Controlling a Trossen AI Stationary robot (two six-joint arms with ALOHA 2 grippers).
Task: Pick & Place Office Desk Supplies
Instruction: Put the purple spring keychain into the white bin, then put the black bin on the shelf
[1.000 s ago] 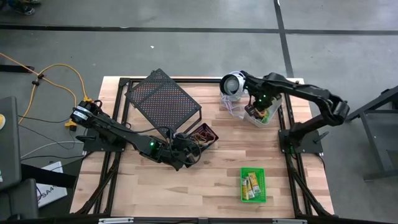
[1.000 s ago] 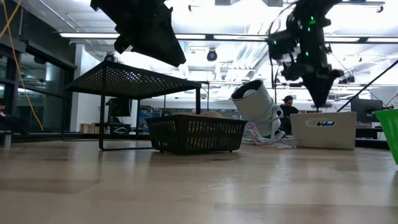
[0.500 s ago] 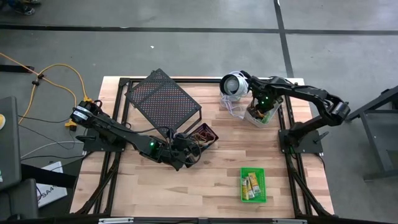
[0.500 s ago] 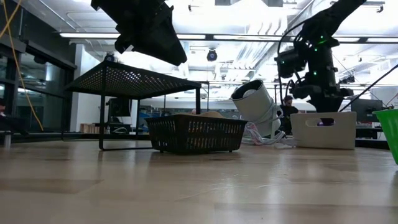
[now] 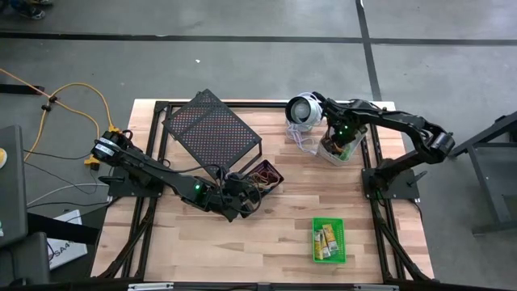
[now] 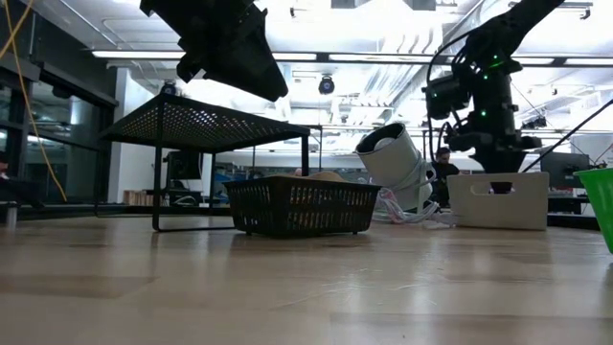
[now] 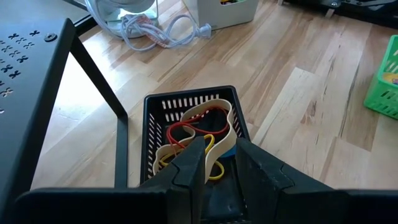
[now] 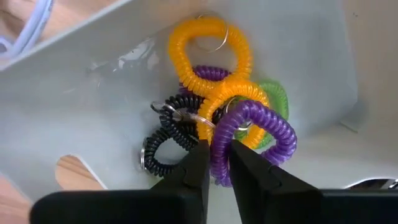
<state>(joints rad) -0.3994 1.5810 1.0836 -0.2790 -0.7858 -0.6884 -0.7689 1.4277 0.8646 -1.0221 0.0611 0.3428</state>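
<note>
Grey bin (image 8: pixel 93 112) holds coil loops (image 8: pixel 230 93), right fingers (image 8: pixel 249 168) narrowly straddling a purple one

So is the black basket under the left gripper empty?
No, the left wrist view shows the black basket holding several rubber bands, tan, red and yellow, below the left gripper.

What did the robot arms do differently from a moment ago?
The right gripper dropped down into the grey bin, where its fingers straddle a purple coil loop. The left gripper stayed above the black basket of rubber bands; nothing else moved.
</note>
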